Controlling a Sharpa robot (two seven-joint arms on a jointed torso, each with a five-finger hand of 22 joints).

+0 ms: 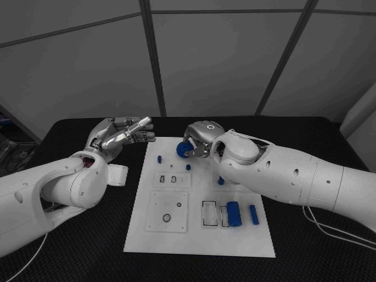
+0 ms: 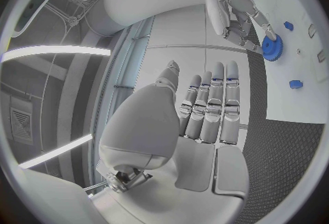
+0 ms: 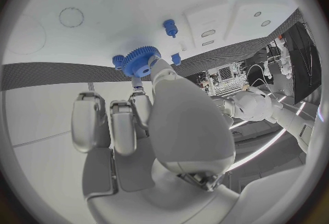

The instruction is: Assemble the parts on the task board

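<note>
Nearest the head camera, along the near part of the white task board point(image 1: 167, 235): a large blue cylinder point(image 1: 233, 211) and a slimmer blue bar point(image 1: 253, 214), lying side by side just right of a clear rectangular slot, with a round hole in a raised square plate to their left. Farther up the board, two small blue pegs point(image 1: 160, 158) point(image 1: 188, 167) standing near the far edge. Right hand point(image 1: 198, 140) over the board's far edge, pinching a blue gear point(image 3: 142, 61) between thumb and fingertips, remaining fingers loosely curled beside it; gear held just above the white surface, close to a blue peg point(image 3: 169, 27) in the right wrist view, contact with the board impossible to tell. Left hand point(image 1: 120, 135) off the board's far left corner, raised above the black counter point(image 1: 78, 247), holding nothing, fingers point(image 2: 216, 103) stretched out straight and lying side by side, thumb apart.
</note>
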